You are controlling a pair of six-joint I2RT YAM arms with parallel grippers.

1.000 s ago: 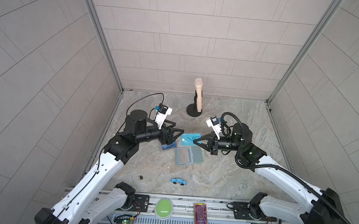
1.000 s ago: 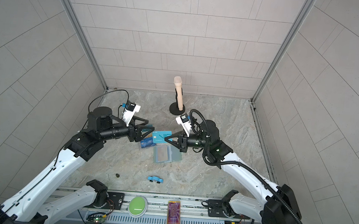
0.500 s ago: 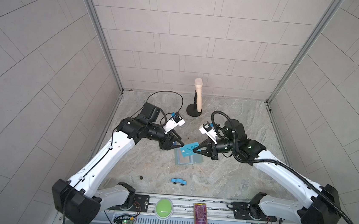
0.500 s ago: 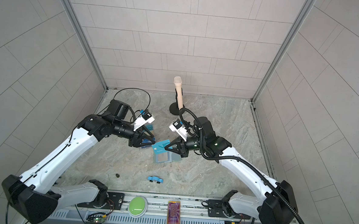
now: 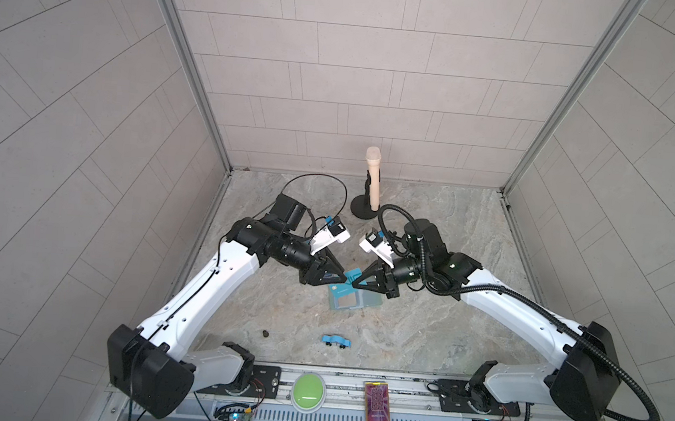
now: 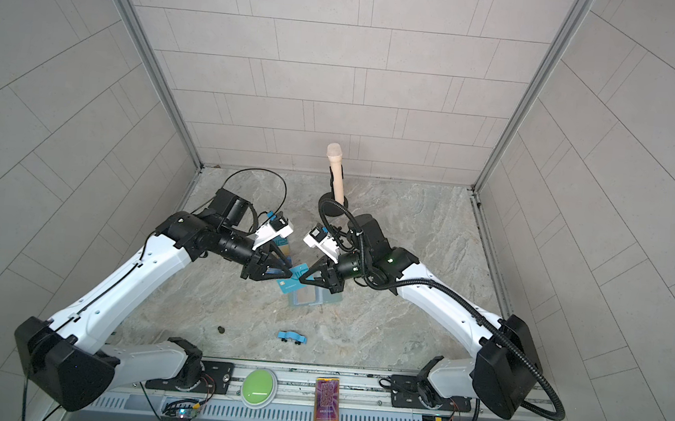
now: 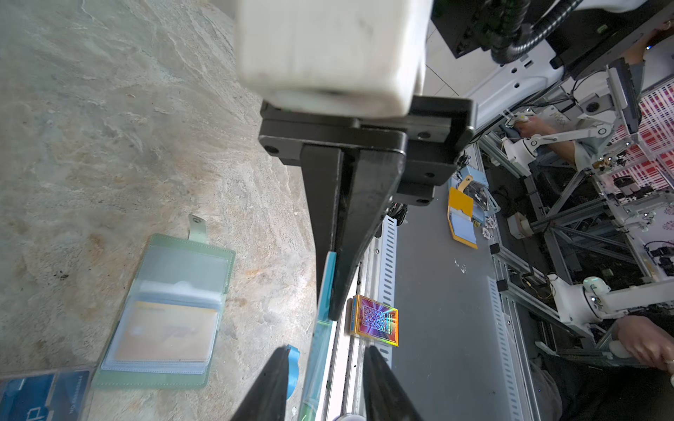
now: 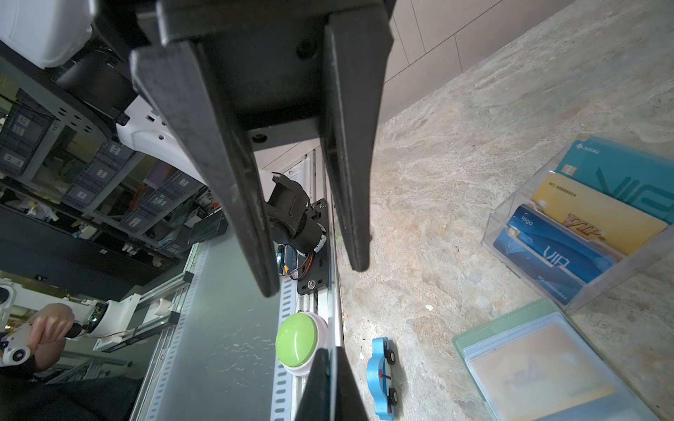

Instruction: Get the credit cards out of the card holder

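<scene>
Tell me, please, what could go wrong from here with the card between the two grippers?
1. The right gripper pinches the light-blue card edge-on; if the open left gripper closes off-centre, the card may twist or slip out.
2. A dropped card may land on the open card holder, covering its tan card.

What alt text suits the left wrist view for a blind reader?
The right pincer holds a light blue card edge-on, between the open fingers of the left pincer. The mint-green card holder lies open on the stone table, a tan card in its sleeve.
</scene>
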